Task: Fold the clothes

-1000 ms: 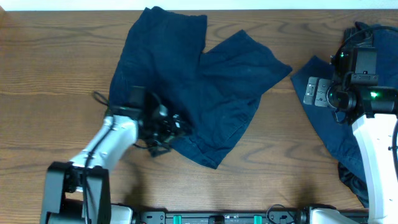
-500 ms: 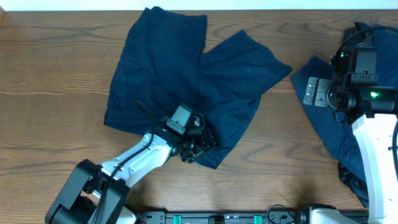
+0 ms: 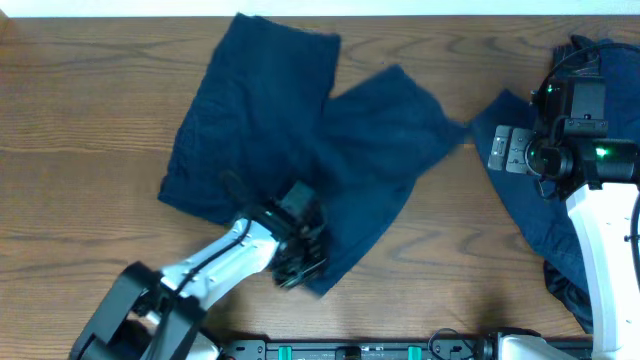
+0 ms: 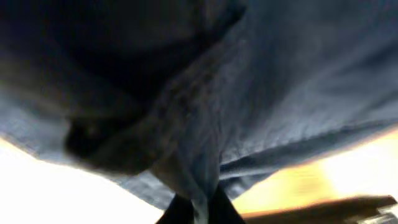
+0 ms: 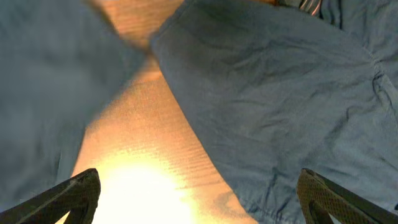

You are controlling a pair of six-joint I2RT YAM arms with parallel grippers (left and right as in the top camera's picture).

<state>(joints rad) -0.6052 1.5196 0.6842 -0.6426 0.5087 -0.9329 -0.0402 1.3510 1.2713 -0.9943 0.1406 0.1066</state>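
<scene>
The clothes are two dark navy garments. One pair of shorts (image 3: 300, 140) lies spread across the middle of the table. My left gripper (image 3: 300, 265) is at its near hem, shut on a pinch of that cloth. The left wrist view shows the fold (image 4: 199, 186) squeezed between my dark fingertips (image 4: 179, 214), with the left gripper (image 4: 199, 211) at the bottom edge. A second navy garment (image 3: 530, 210) lies at the right under my right arm. My right gripper (image 3: 498, 150) hovers open over its left edge. In the right wrist view the right gripper (image 5: 199, 199) holds nothing above cloth (image 5: 280, 93).
Bare brown wooden table (image 3: 80, 120) shows on the left and along the front (image 3: 450, 290). A narrow strip of bare wood (image 5: 149, 143) separates the two garments. The right garment runs off the table's right edge.
My left arm swept from the shorts' left edge to their near hem and closed on the cloth. The shorts shifted slightly, the near corner drawn in. The right arm stayed still.
</scene>
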